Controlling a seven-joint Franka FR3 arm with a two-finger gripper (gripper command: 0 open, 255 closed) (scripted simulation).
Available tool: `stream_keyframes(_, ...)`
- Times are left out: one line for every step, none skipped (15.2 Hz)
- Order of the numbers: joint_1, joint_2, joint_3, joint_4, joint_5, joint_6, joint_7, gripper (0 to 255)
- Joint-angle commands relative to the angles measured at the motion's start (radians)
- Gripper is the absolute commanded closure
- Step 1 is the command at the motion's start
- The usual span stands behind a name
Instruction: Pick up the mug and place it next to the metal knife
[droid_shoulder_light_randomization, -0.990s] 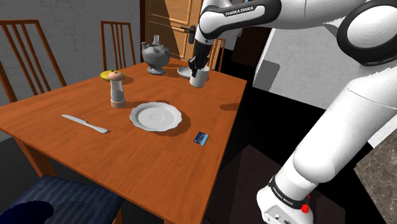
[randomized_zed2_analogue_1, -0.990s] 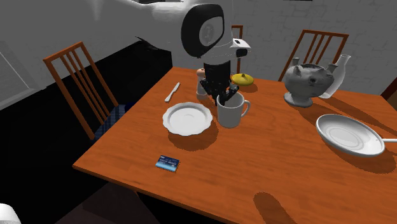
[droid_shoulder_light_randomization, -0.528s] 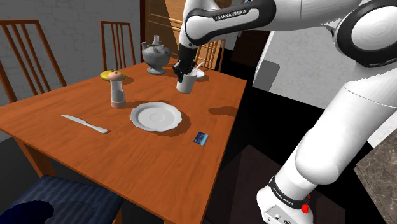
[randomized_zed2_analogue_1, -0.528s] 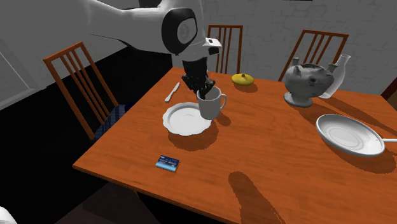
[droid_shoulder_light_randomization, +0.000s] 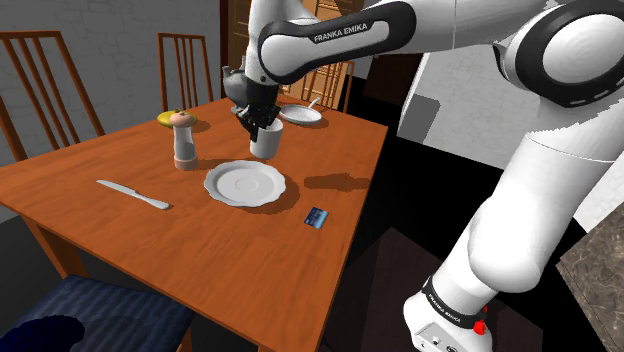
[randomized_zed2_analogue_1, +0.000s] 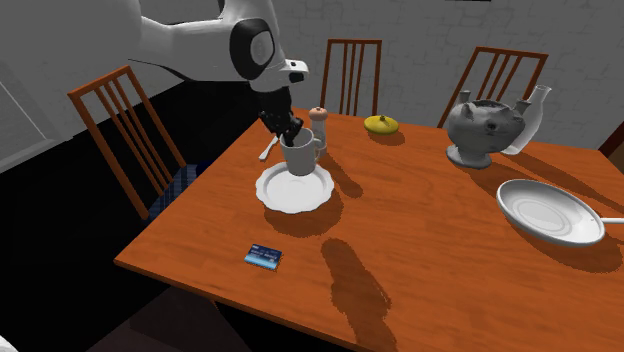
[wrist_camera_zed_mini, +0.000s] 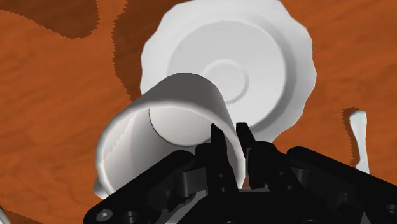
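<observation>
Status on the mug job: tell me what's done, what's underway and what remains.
Done: the pincer is shut on the mug at its rim, and the mug is off the table. In hand: the mug hangs above the white plate. Left: carry it on to the knife, which lies beyond the plate near the table's edge, and set it down beside it.

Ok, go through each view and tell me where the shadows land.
Shoulder view: a soft shadow lies on the table beside the plate. Second exterior view: a long shadow runs toward the table's near edge, beside the blue card. Wrist view: jagged-edged shadows cross the wood beyond the mug clasped in the tool.
</observation>
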Motion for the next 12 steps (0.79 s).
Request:
stream_keyframes(0.027,0.027,0.02,0.021,-0.017,0.0,0.056,255)
stream_keyframes(0.041,0.044,0.029,0.036,-0.025,-0.003,0.081,255)
stream_keyframes(0.054,0.061,0.037,0.053,-0.034,-0.006,0.106,255)
stream_keyframes(0.069,0.079,0.045,0.071,-0.043,-0.009,0.131,255)
stream_keyframes(0.083,0.098,0.053,0.09,-0.052,-0.014,0.155,255)
stream_keyframes(0.097,0.118,0.06,0.11,-0.061,-0.019,0.179,255)
stream_keyframes(0.113,0.138,0.067,0.132,-0.071,-0.024,0.203,255)
stream_keyframes(0.128,0.16,0.073,0.155,-0.081,-0.03,0.226,255)
stream_keyframes(0.144,0.182,0.078,0.18,-0.091,-0.037,0.249,255)
stream_keyframes(0.161,0.205,0.083,0.206,-0.101,-0.045,0.271,255)
stream_keyframes(0.178,0.229,0.087,0.234,-0.111,-0.053,0.292,255)
stream_keyframes(0.195,0.254,0.091,0.264,-0.121,-0.062,0.313,255)
